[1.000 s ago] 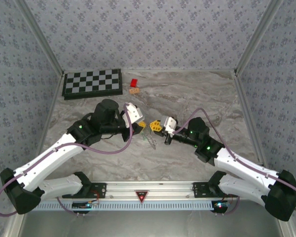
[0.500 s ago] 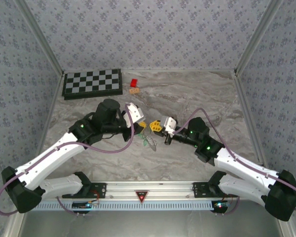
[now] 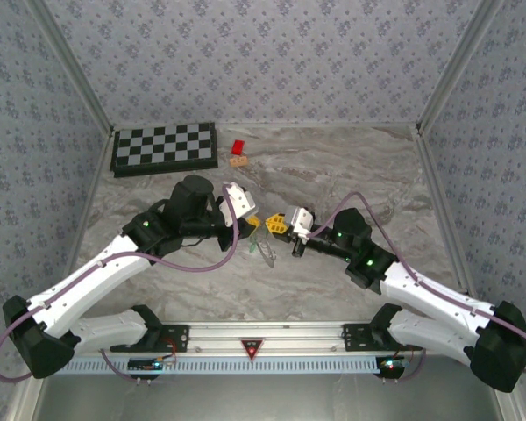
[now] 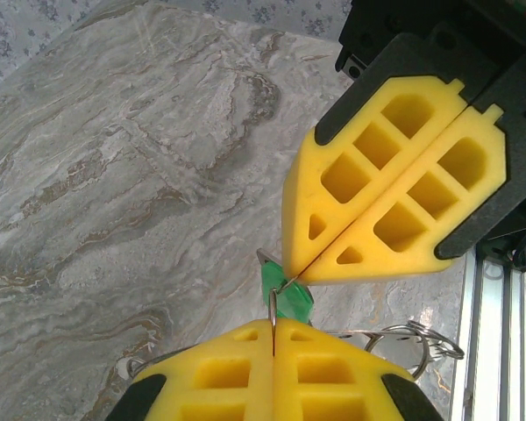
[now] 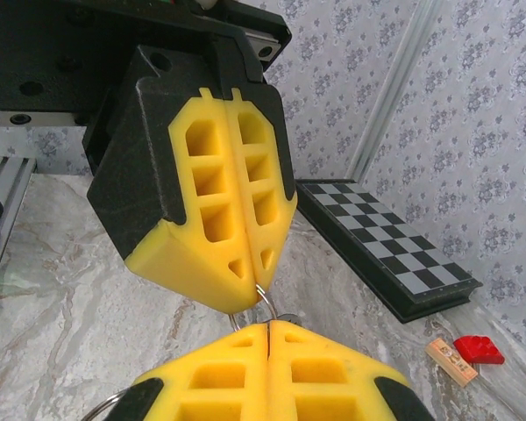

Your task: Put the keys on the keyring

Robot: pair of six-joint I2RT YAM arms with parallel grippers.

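Grey marbled surface (image 3: 351, 175), flowered wallpaper walls (image 3: 272, 53), chessboard (image 3: 164, 146), red block (image 3: 238, 146) and tan piece (image 3: 238, 161) at the back, mid-surface left fingers (image 4: 219, 377) clamped on the keyring (image 4: 273, 314), right fingers (image 4: 368, 167) clamped on a thin metal ring, a green-headed key (image 4: 286, 298) hanging below, tips touching.

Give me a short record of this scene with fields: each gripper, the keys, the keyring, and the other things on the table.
left gripper: shut, pinching the keyring
right gripper: shut on a thin metal ring, a green key hanging below
gripper tips: almost touching, above the table
back of table: chessboard, red block, tan piece
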